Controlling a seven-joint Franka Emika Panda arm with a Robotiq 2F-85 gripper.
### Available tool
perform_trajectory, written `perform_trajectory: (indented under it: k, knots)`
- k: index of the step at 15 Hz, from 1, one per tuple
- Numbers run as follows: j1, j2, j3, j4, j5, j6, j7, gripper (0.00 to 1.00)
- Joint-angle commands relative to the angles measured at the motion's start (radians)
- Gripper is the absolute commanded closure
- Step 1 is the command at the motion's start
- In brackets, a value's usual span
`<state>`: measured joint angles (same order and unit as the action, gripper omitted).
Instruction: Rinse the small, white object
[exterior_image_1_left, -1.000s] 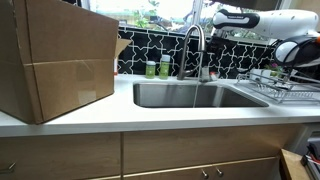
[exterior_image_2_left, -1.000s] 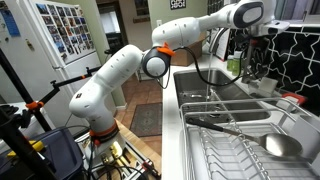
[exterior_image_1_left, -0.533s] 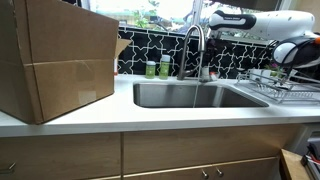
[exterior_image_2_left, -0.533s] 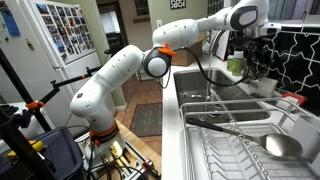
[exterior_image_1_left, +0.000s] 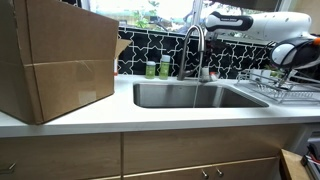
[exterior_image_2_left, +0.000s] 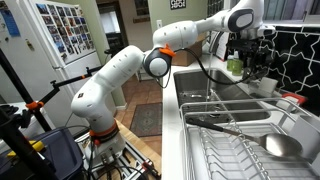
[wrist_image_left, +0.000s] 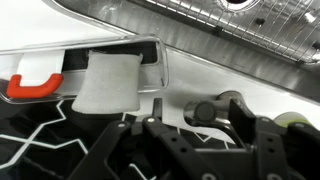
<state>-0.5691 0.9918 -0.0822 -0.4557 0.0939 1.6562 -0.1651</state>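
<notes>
Behind the sink (exterior_image_1_left: 195, 95), by the foot of the faucet (exterior_image_1_left: 192, 48), the gripper (exterior_image_1_left: 207, 61) hangs low over the back counter. In the wrist view its dark fingers merge with the black tiles, but I can tell that they are apart. The small, white object (exterior_image_1_left: 205, 74) appears as a pale block just beside the faucet base, under the gripper, and is plain to see in the wrist view. Two green bottles (exterior_image_1_left: 157, 68) stand near, on the faucet's other side.

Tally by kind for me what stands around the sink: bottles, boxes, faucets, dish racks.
green bottles: 2
cardboard box: 1
chrome faucet: 1
dish rack: 1
Total: 5
</notes>
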Motion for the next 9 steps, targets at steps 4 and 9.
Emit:
perform_trajectory:
  k: [4, 9]
  knots:
    - [0.001, 0.022, 0.022, 0.023, -0.002, 0.011, -0.045, 0.85]
    - [0.005, 0.02, 0.031, 0.015, 0.009, 0.044, -0.025, 0.94]
